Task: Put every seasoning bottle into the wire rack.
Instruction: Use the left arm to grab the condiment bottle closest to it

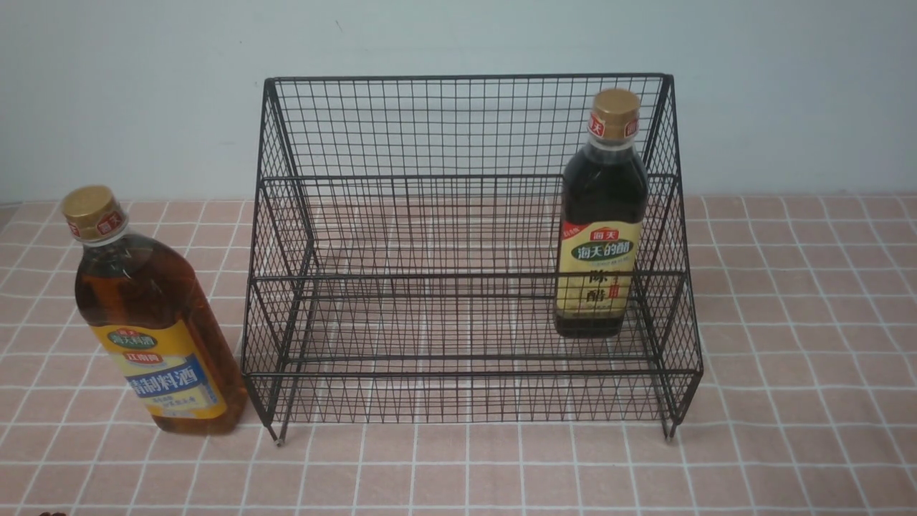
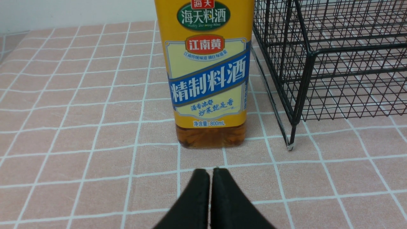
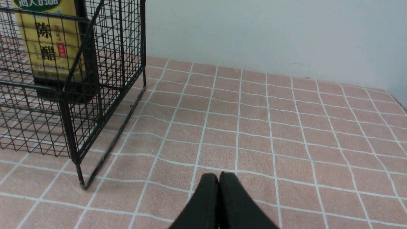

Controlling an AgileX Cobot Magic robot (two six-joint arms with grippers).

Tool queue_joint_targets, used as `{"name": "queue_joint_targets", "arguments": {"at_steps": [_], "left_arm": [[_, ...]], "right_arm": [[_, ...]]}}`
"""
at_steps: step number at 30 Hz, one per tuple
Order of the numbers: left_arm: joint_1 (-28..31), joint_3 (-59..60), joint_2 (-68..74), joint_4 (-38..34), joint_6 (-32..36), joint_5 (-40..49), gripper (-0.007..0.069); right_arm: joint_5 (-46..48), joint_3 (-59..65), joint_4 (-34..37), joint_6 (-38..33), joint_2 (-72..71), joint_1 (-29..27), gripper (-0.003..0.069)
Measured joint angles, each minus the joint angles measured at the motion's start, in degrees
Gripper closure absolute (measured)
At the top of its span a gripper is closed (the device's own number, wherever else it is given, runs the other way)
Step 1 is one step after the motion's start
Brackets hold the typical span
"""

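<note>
I see the amber cooking-wine bottle (image 1: 154,322) upright on the desk (image 1: 788,373) (pink checked cloth), just outside the left side of the wire rack (image 1: 466,77), with a narrow gap between them. The dark vinegar bottle (image 1: 600,236) stands upright inside the rack at its right end; which tier, I cannot tell. My left fingers (image 2: 197,197) are clenched together on nothing, low over the cloth and facing the amber bottle's label. My right fingers (image 3: 233,200) are likewise pressed together and empty, off the rack's right side.
</note>
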Motion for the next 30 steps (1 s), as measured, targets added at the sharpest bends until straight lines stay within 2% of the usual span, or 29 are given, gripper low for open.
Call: {"name": "queue_joint_targets", "arguments": {"at_steps": [2,10,14,18,22,25,30], "left_arm": [[0.0,0.2,0.0,-0.3,0.1,-1.3,0.0631],[0.0,0.3,0.0,-8.6,-0.8,-20.0,0.0631],[0.0,0.3,0.0,-14.7,-0.8,-37.4,0.0631],[0.0,-0.2,0.8,-16.6,-0.7,-48.7,0.0631],[0.0,-4.3,6.2,-16.5,-0.2,-48.3,0.0631],[0.0,-12.1,16.3,-12.6,-0.2,-43.3,0.0631],[0.0,-18.6,27.3,-9.0,-0.2,-41.7,0.0602]], "right_arm": [[0.0,0.0,0.0,0.0,0.0,0.0,0.0673],[0.0,0.0,0.0,0.0,0.0,0.0,0.0673],[0.0,0.0,0.0,-0.1,0.0,0.0,0.0673],[0.0,0.0,0.0,-0.1,0.0,0.0,0.0673],[0.0,0.0,0.0,-0.1,0.0,0.0,0.0673],[0.0,0.0,0.0,0.0,0.0,0.0,0.0673],[0.0,0.0,0.0,0.0,0.0,0.0,0.0673]]}}
